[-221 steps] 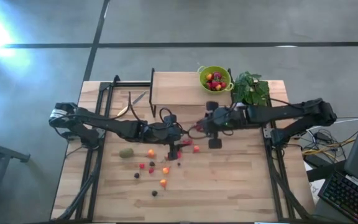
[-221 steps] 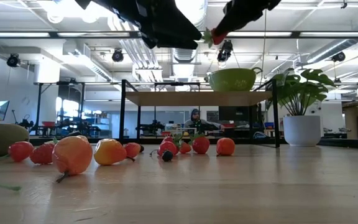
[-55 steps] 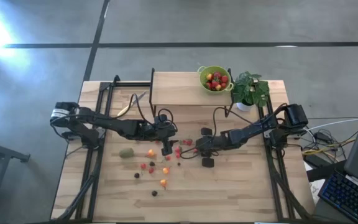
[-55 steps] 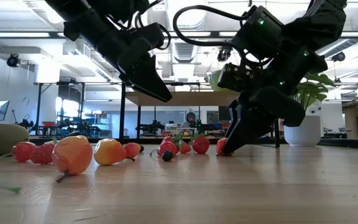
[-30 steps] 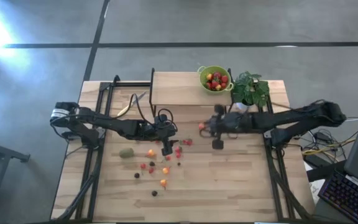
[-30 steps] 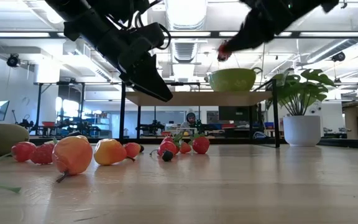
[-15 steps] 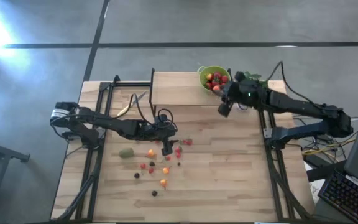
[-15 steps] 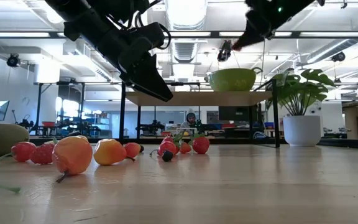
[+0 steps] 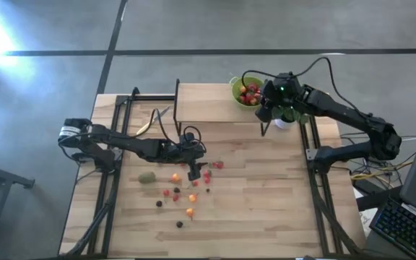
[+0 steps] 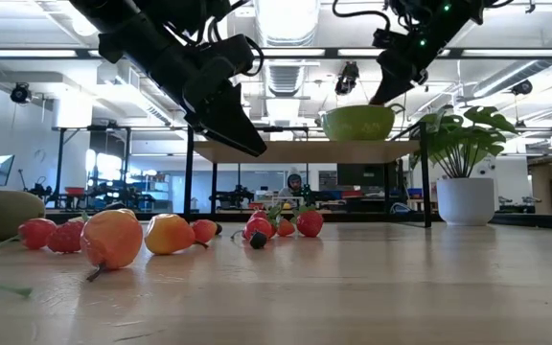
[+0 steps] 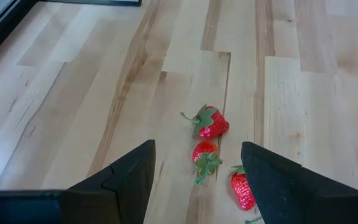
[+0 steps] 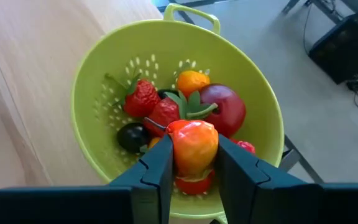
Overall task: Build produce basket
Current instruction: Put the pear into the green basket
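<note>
The produce basket [image 9: 249,92], a lime-green colander, sat on the raised shelf [image 9: 201,102] at the far side of the table [image 9: 266,209], just left of the potted plant [image 9: 292,108], already holding several red, orange and dark fruits. The right hand [image 12: 193,163] was directly over it, fingers pinched on an orange-red fruit [image 12: 193,144]. In the right wrist view that fruit hung inside the rim line, over the near part of the bowl, with the pile of berries straight below. So the key relation: basket lay straight down from the held fruit, no sideways offset worth correcting. My read is that the next move is just opening the fingers for a drop, a short one judging by the low view, where the right hand [image 10: 391,81] sat just above the basket rim. The rest of the produce [image 9: 183,189] was scattered mid-table, well apart from the basket to the near left, with the kiwi-like fruit [image 9: 146,177] at the left edge of the scatter. The left hand [image 9: 196,173] hovered over the red berries there, fingers spread wide, holding nothing, three strawberries [image 11: 211,148] visible between them. The left arm was clearly nearer the loose fruit; the right was nearer the basket.
</note>
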You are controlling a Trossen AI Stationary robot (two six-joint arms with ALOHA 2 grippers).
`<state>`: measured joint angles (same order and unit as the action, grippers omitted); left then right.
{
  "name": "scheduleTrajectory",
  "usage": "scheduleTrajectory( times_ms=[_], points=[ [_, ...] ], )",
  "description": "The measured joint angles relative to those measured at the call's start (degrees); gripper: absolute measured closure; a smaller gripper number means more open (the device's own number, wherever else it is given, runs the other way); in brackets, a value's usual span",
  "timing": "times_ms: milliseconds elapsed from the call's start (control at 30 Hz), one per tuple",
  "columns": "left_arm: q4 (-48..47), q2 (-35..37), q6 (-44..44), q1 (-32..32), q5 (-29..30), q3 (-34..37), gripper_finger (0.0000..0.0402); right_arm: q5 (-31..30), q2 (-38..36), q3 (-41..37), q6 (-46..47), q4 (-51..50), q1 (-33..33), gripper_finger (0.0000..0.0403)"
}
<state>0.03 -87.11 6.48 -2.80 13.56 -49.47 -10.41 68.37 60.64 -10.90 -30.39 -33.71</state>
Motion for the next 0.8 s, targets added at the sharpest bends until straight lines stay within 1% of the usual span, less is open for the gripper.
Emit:
scheduleTrajectory(
  times_ms=[67,133,433,567,667,800],
  points=[
    [-0.01,0.00,0.00,0.00,0.00,0.00,0.0158,0.04,-0.01,-0.09,-0.04,0.00,-0.04,0.0310],
    [0.01,0.00,0.00,0.00,0.00,0.00,0.0158,0.02,-0.12,-0.34,0.02,-0.04,-0.07,0.0299],
    [0.00,0.00,0.00,-0.01,0.00,0.00,0.0158,0.01,-0.13,-0.57,0.19,-0.01,-0.11,0.0230],
    [-0.01,0.00,0.00,-0.01,0.00,0.00,0.0158,0.02,-0.27,-0.55,-0.01,-0.06,-0.09,0.0206],
    [-0.01,0.00,-0.02,0.01,0.00,0.00,0.0158,0.29,-0.27,0.10,0.01,-0.54,0.61,0.0196],
    [-0.01,0.00,-0.01,0.01,0.00,0.00,0.0158,0.48,-0.42,0.38,0.22,-0.75,3.53,0.0194]
  ],
)
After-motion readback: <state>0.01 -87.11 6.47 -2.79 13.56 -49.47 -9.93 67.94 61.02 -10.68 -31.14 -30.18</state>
